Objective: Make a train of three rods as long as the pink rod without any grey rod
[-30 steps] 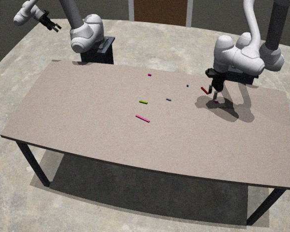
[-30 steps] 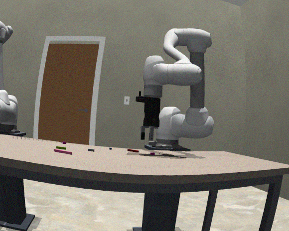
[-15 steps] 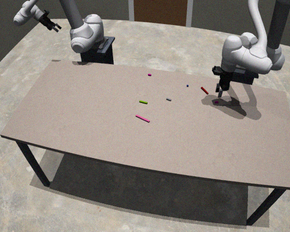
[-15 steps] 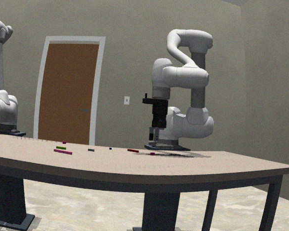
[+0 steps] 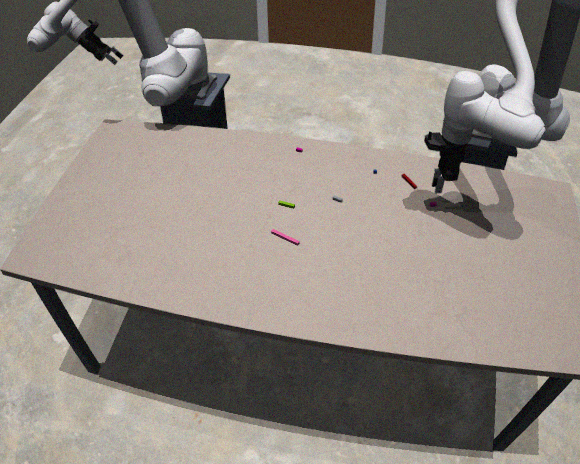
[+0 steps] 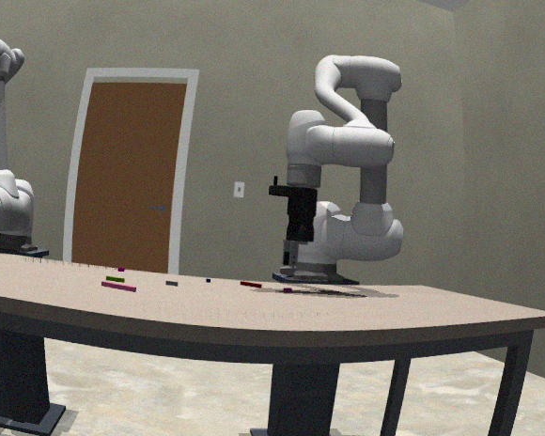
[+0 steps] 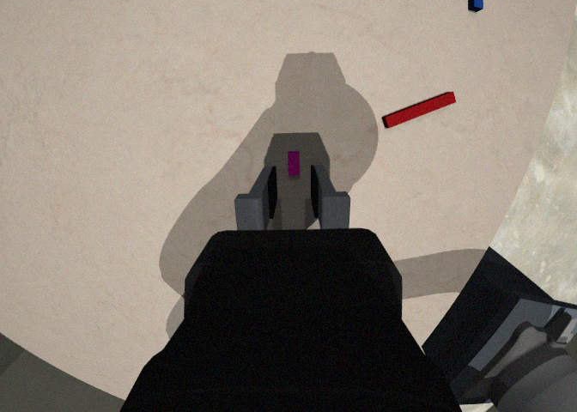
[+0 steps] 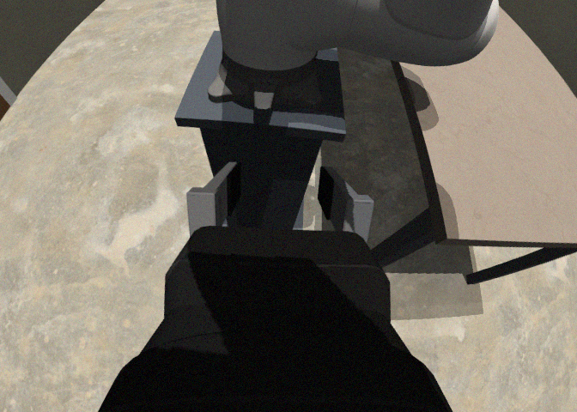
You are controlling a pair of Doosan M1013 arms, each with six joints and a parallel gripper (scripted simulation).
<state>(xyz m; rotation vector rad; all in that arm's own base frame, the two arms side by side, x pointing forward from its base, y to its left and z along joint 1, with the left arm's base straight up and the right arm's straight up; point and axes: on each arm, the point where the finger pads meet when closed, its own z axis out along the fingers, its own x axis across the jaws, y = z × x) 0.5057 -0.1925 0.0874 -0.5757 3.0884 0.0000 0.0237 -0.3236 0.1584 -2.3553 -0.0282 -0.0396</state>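
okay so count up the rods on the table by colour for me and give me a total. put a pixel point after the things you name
Magenta (image 5: 299, 150) (image 5: 433, 204) (image 6: 120, 270) (image 6: 288, 290) (image 7: 293, 163): 2
Blue (image 5: 375, 171) (image 6: 208, 280) (image 7: 476, 3): 1
Red (image 5: 409, 181) (image 6: 251, 284) (image 7: 419, 109): 1
Grey (image 5: 337, 199) (image 6: 171, 283): 1
Lime (image 5: 286, 204) (image 6: 115, 279): 1
Pink (image 5: 285, 237) (image 6: 118, 287): 1
Total: 7 rods

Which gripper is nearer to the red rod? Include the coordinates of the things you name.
The left gripper (image 5: 438, 189) (image 7: 294, 182): it hovers above the table, just to one side of the red rod (image 5: 409, 181) (image 7: 419, 109). The right gripper (image 5: 116, 55) is off beyond the table's far corner.
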